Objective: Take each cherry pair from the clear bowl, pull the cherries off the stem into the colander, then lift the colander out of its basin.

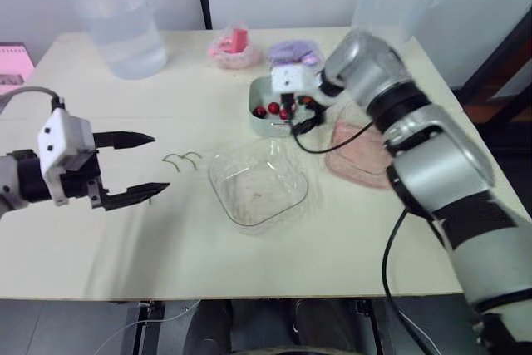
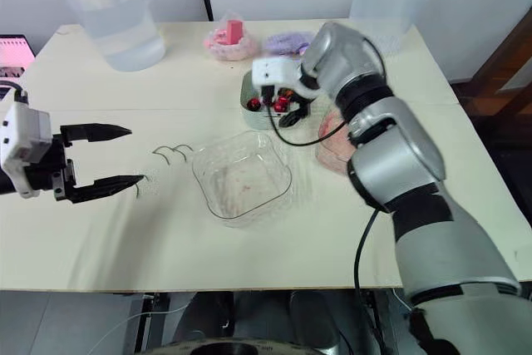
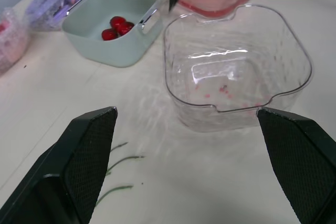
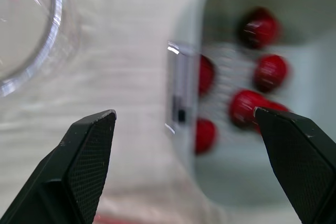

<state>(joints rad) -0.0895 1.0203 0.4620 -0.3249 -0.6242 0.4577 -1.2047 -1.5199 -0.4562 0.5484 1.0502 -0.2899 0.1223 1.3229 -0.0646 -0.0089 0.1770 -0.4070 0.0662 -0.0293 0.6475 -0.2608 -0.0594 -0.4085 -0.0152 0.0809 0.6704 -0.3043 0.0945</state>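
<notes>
Over the far side of the cream table (image 1: pixel 100 247), the right gripper (image 4: pixel 185 113) is held spread wide above the pale green rectangular colander (image 3: pixel 121 53), where loose red cherries (image 3: pixel 116 27) are gathered. The clear square plastic bowl (image 1: pixel 258 182) (juice-stained) is seen just in front of it. Thin green stems (image 1: pixel 181 160) are seen lying between the bowl and the left gripper (image 1: pixel 158 162), also spread, with nothing gripped. Print on the pink packet (image 1: pixel 234 49) is too small to be read.

- cherries (image 4: pixel 270 72) in the colander (image 4: pixel 236 187) are blurred; their count is unclear.
- water jug (image 1: pixel 116 22) is cut off by the top edge.
- pink item (image 1: pixel 10 68) at the left edge is cropped, unidentifiable.
</notes>
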